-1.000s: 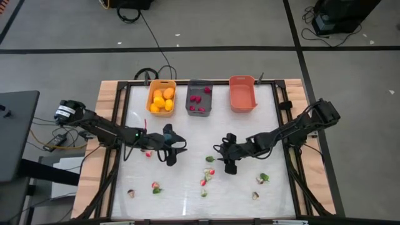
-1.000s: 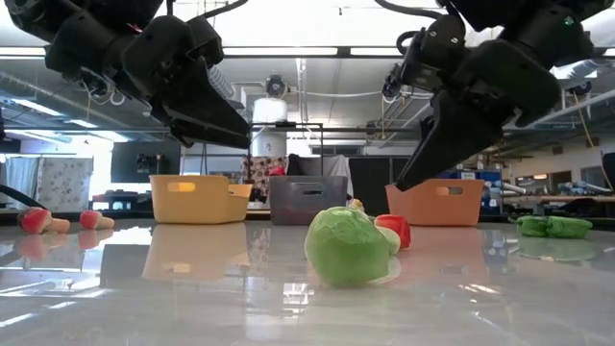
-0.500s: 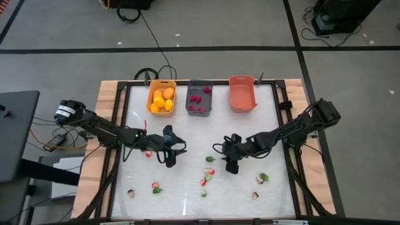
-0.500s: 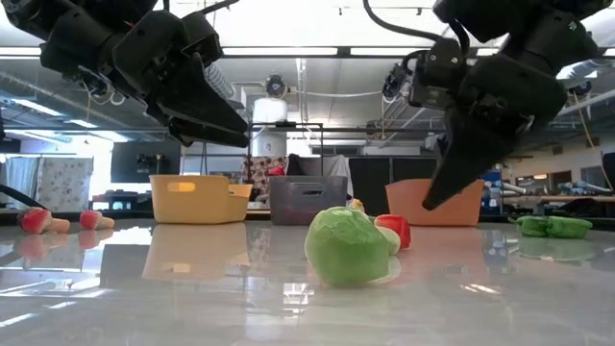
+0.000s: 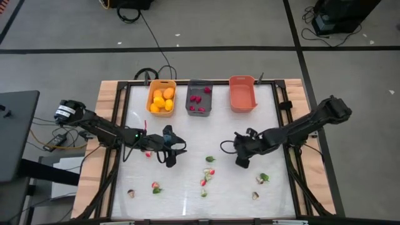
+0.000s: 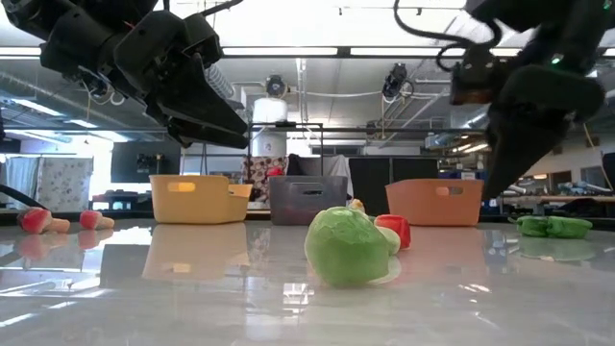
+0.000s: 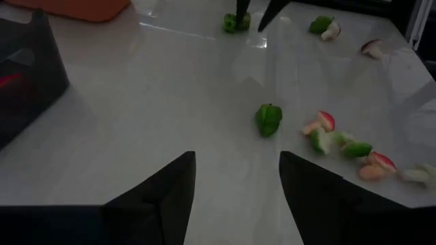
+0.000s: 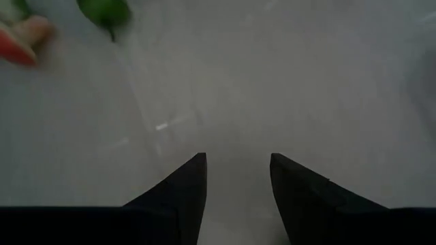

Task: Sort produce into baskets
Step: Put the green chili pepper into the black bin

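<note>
Three baskets stand in a row at the table's far edge: a yellow-orange one (image 5: 150, 94) with yellow-orange fruits, a dark grey one (image 5: 199, 87) with red pieces, and a salmon one (image 5: 242, 106). Loose produce lies on the near half: a green piece (image 5: 210, 159) (image 7: 269, 119), red-pink bits (image 5: 209, 172) and a green-and-white piece (image 5: 262, 178). My left gripper (image 5: 177, 154) hovers open left of centre, holding nothing. My right gripper (image 5: 241, 164) (image 8: 237, 170) is open, pointing steeply down over bare table to the right of the green piece.
More pieces lie near the front edge (image 5: 155, 185) (image 5: 130, 193) (image 5: 255, 195), and one sits by the left arm (image 5: 148, 153). In the low view a large green piece (image 6: 348, 245) is close to the camera. Bare white table spreads between the grippers and the baskets.
My right gripper has moved toward the table's right edge, away from the green piece. It has rolled and tipped to point more steeply down. Its fingers have stayed apart with nothing between them.
</note>
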`<action>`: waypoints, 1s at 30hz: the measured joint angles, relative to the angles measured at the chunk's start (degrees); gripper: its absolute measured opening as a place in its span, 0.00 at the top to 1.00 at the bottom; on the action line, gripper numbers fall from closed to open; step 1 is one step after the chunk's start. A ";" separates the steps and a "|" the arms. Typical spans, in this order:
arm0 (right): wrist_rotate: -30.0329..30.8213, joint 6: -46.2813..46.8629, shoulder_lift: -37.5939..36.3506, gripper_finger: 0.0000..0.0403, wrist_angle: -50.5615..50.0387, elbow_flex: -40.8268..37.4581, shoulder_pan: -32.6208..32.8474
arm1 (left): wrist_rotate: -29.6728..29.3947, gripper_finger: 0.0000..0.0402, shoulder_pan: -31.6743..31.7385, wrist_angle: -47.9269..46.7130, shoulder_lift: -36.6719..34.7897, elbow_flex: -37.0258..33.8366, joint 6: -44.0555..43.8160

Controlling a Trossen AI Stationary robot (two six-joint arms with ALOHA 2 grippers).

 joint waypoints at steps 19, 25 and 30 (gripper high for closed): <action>3.25 -2.59 0.58 0.57 19.91 0.02 10.58 | 0.02 0.46 -0.90 4.85 3.63 0.04 -0.47; 3.28 -14.98 9.45 0.57 33.86 0.02 10.11 | 0.02 0.46 -1.07 8.89 8.11 0.04 0.10; 3.07 -22.19 14.01 0.57 42.91 0.02 8.76 | 0.02 0.46 -1.07 11.82 10.93 0.04 1.51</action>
